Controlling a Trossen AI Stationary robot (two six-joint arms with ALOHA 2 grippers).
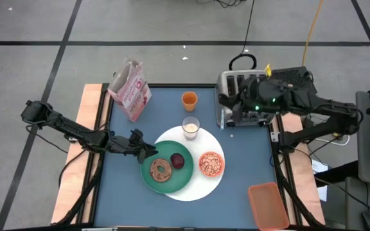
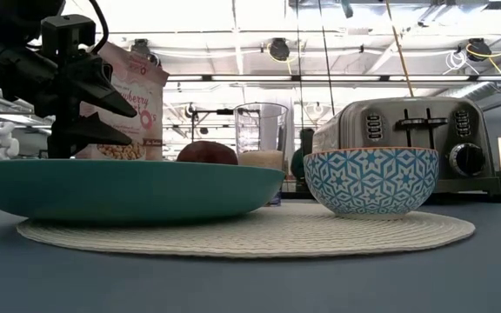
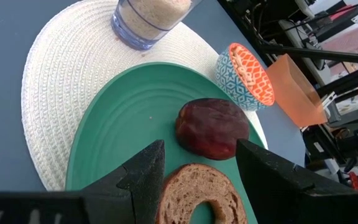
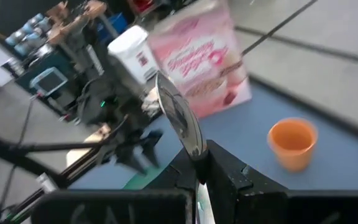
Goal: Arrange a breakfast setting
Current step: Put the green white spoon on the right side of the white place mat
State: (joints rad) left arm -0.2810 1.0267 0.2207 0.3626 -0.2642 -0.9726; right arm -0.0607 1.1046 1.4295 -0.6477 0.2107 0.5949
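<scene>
Over toaster [image 1: 241,96], right gripper [image 4: 199,177] pinches spoon [image 4: 180,121]; left gripper [image 3: 197,165] part open over plate rim — spoon may slip w/ thin grip.

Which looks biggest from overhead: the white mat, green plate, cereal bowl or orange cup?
1. White round mat
2. Green plate
3. Cereal bowl
4. Orange cup

The bowl and cup look fairly close, but the bowl is wider.
</scene>
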